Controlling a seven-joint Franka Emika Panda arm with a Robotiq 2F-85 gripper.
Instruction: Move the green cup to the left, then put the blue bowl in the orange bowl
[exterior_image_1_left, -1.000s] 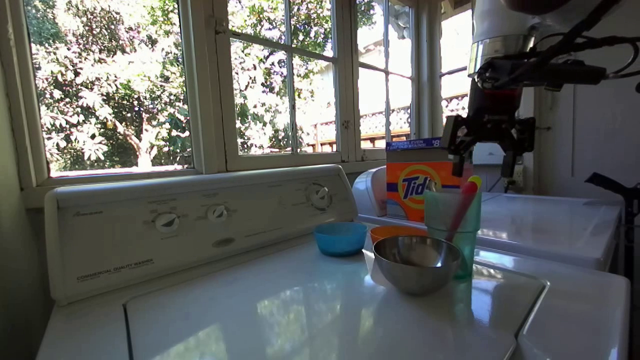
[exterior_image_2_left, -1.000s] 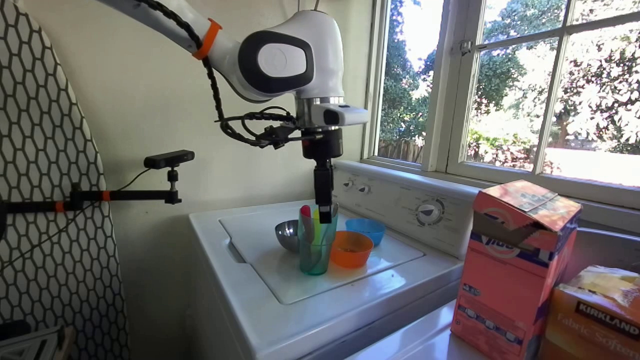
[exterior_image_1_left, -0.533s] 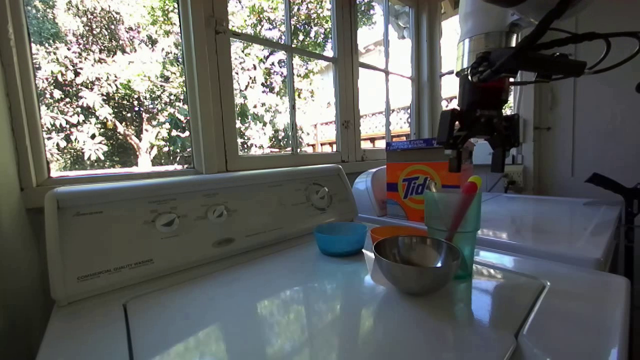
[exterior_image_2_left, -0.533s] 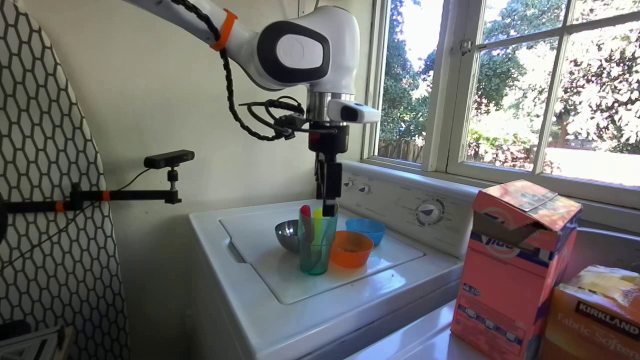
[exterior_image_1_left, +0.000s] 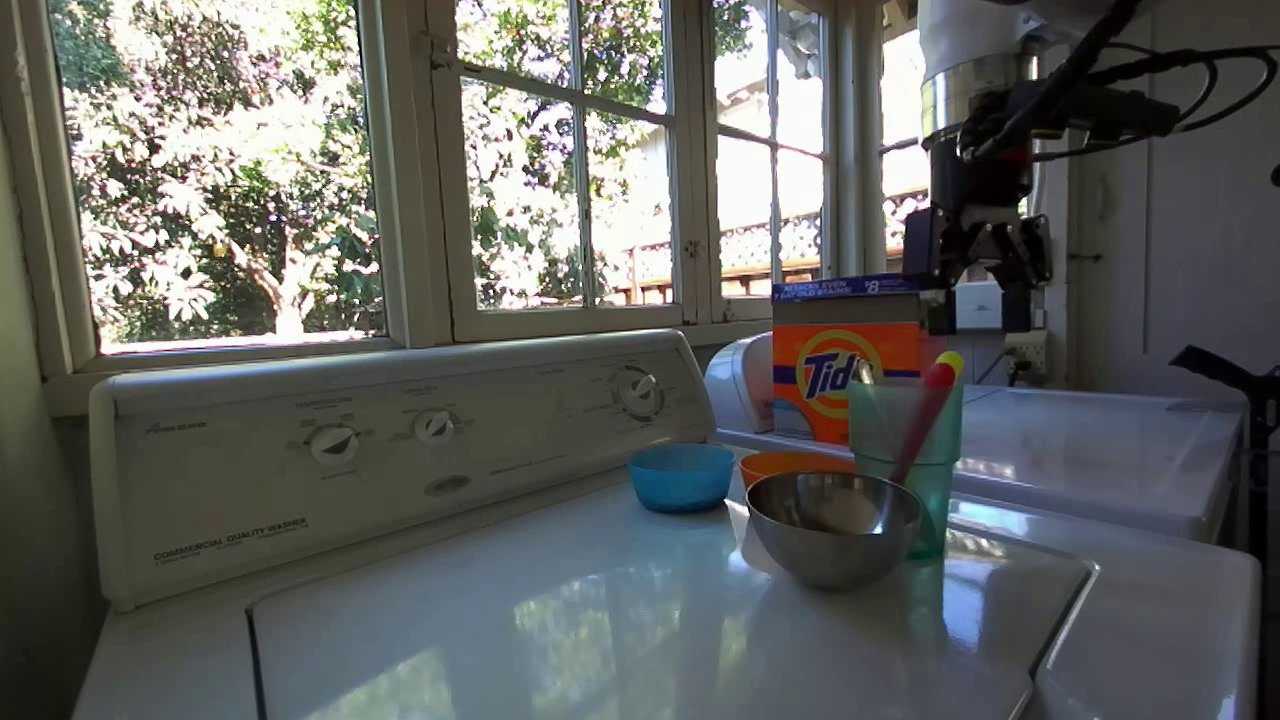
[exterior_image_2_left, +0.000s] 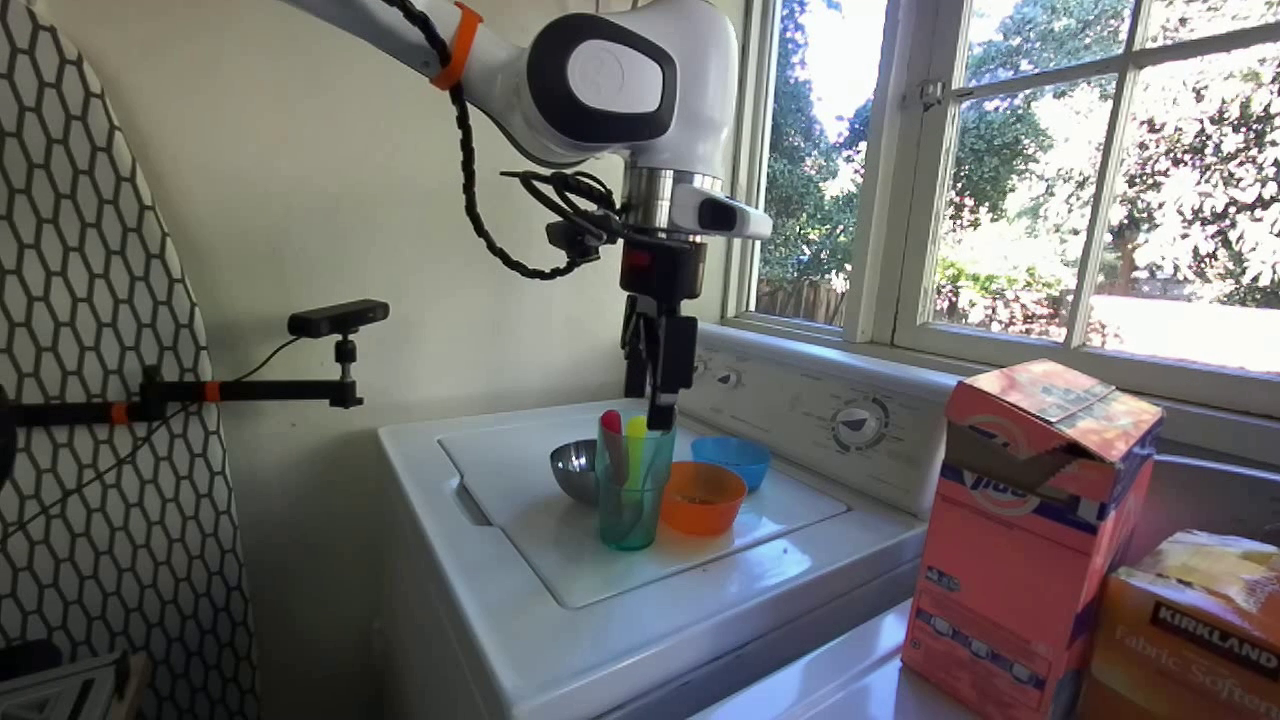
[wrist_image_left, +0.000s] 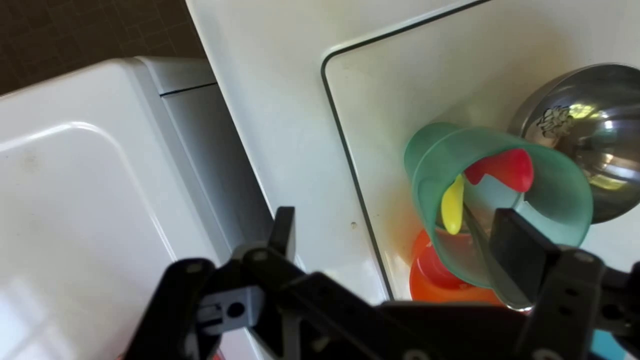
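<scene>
1. Gleaming by the window (exterior_image_2_left: 1020, 200), our smooth washer (exterior_image_2_left: 700, 590) carries the translucent green cup (exterior_image_2_left: 630, 505), upright.
2. In an exterior view, we see the orange bowl (exterior_image_2_left: 705, 512) at the cup's three o'clock, blue bowl (exterior_image_2_left: 738, 460) at two.
3. Our gripper (exterior_image_1_left: 978, 320) hangs splayed wide.

In both exterior views daylight is flooding through windows (exterior_image_1_left: 580, 165), bleaching foliage (exterior_image_1_left: 215, 190); washer lid (exterior_image_1_left: 660, 620) is mirroring glare; gripper (exterior_image_1_left: 978, 318) is reading near-black. In wrist view, steel bowl (wrist_image_left: 612, 145) is catching highlights.
</scene>
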